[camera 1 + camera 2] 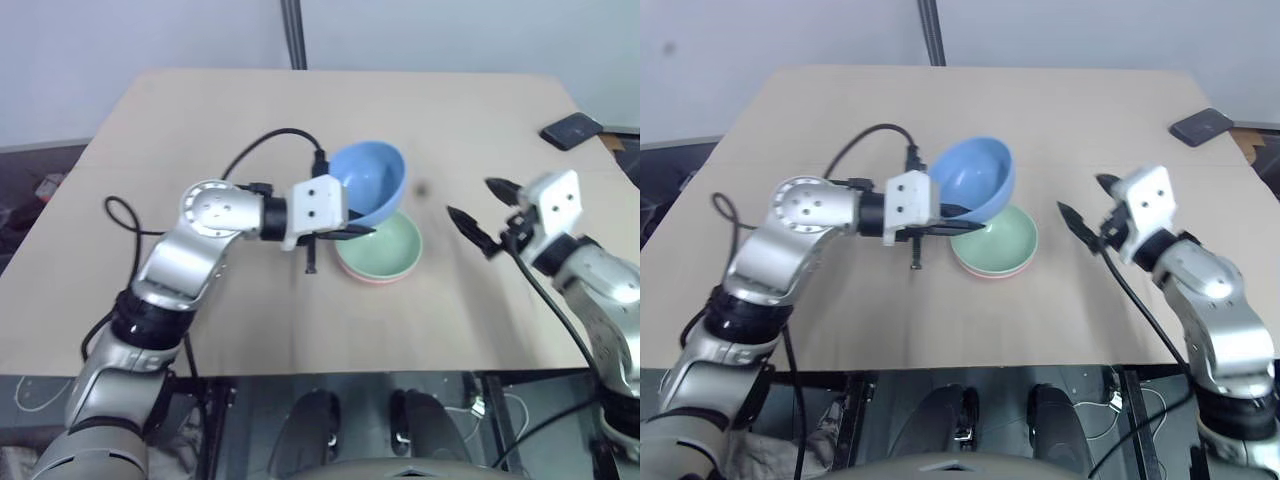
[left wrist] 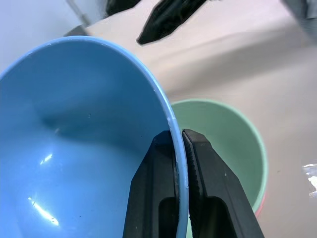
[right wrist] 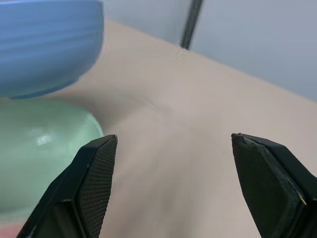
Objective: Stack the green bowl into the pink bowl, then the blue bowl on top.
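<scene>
The green bowl sits nested in the pink bowl, of which a thin salmon rim shows beneath it. The blue bowl hangs tilted in the air just above and behind them, with my left gripper shut on its near rim. In the left wrist view the two fingers pinch the blue bowl's rim, with the green bowl below. My right gripper stands open to the right of the bowls, nothing between its fingers.
A dark phone-like object lies at the table's far right corner. A black pole rises behind the table's far edge. A black cable loops over the tabletop by my left arm.
</scene>
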Available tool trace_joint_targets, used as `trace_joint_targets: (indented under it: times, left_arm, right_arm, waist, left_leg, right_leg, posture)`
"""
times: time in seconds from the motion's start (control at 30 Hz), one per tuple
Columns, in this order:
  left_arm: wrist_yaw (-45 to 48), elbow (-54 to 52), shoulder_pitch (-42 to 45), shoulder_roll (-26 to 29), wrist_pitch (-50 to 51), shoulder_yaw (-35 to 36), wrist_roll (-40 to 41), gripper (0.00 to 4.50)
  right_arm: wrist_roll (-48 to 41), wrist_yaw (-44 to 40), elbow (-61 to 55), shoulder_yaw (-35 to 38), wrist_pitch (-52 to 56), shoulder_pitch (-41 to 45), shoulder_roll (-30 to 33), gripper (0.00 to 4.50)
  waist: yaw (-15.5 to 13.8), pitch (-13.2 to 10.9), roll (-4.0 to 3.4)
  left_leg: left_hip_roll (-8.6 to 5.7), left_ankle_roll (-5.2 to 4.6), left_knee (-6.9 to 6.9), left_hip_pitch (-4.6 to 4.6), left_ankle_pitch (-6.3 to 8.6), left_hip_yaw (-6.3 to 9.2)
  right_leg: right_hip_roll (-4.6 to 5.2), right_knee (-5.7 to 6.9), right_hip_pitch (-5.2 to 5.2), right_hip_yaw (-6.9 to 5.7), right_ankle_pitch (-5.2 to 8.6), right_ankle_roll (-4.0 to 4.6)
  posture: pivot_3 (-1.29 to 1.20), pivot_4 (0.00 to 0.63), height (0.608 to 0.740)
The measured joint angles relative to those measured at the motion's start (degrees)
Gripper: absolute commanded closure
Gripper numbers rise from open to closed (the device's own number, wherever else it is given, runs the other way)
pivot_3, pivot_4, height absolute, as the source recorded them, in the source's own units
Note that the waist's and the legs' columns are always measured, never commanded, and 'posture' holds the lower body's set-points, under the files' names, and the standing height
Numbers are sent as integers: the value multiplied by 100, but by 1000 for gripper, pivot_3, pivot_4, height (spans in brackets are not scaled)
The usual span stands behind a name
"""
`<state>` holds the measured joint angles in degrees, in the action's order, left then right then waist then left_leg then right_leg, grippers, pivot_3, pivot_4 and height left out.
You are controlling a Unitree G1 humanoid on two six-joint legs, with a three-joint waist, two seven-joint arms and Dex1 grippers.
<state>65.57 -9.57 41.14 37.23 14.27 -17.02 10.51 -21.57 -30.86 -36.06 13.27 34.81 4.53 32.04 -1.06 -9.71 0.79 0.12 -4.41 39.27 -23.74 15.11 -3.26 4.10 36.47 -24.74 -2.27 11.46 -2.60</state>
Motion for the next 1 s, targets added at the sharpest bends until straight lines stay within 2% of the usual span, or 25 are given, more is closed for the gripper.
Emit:
trace_joint_targets:
  times: [0.13,0.23,0.4,0.57,0.6,0.63,0.67,0.73,0.87,1.0]
  left_arm:
    - [363,794,218,-143,-724,-229,-267,4455]
    - [604,1095,351,-240,-977,-304,-277,4455]
    - [934,1317,507,-362,-1210,-376,-276,4455]
    - [1292,1326,610,-376,-1218,-388,-268,4455]
    - [1364,1337,629,-374,-1187,-388,-252,3681]
    - [1416,1350,642,-372,-1154,-387,-233,3515]
    - [1491,1353,676,-380,-1044,-379,-185,2952]
    - [1417,1350,702,-425,-885,-331,-123,2293]
    - [1135,1269,715,-378,-137,173,265,2293]
    - [364,991,380,-31,827,1169,669,2293]
  right_arm:
    - [-568,-930,-611,660,-222,-1686,355,615]
    - [-995,-1298,-830,1129,-390,-2213,362,615]
    - [-1507,-1488,-1066,1563,-536,-2421,393,615]
    - [-1667,-1486,-1105,1700,-678,-2427,453,615]
    - [-1667,-1482,-1101,1715,-726,-2417,480,615]
    - [-1668,-1480,-1095,1716,-752,-2401,499,615]
    - [-1670,-1463,-1071,1720,-779,-2350,542,615]
    - [-1670,-1420,-1042,1718,-781,-2260,609,615]
    - [-1658,-1354,-989,1662,-797,-2056,733,615]
    - [-1451,-1308,-701,1224,-814,-1592,882,615]
  waist:
    - [11,0,0]
    - [39,1,2]
    - [20,1,3]
    - [20,1,3]
    - [20,1,3]
    - [20,1,3]
    - [21,1,3]
    - [21,1,3]
    - [37,1,3]
    - [84,2,1]
  left_leg:
    - [-1,-16,4,-3,10,-5]
    - [4,-21,13,4,12,-13]
    - [7,-21,14,10,12,-11]
    - [4,-21,19,6,12,-14]
    - [4,-21,19,6,12,-14]
    - [4,-21,19,6,12,-14]
    - [4,-21,19,6,12,-13]
    - [4,-21,19,6,12,-13]
    - [7,-20,20,6,12,-13]
    - [10,-19,18,14,12,-15]
  right_leg:
    - [2,-8,1,6,-1,-1]
    - [-1,-4,3,15,-1,-3]
    - [-1,10,3,15,5,-10]
    - [1,9,2,19,0,-2]
    - [1,9,2,19,0,-3]
    - [1,9,2,19,0,-3]
    - [0,9,2,18,0,-3]
    - [1,10,2,18,1,-3]
    - [-1,11,0,19,1,-4]
    - [-3,17,0,24,3,-6]
  posture:
    - [0,150,739]
    - [0,150,739]
    - [0,150,739]
    - [0,150,739]
    - [0,150,739]
    - [0,150,739]
    - [0,150,739]
    - [0,150,739]
    - [0,150,739]
    - [0,150,739]
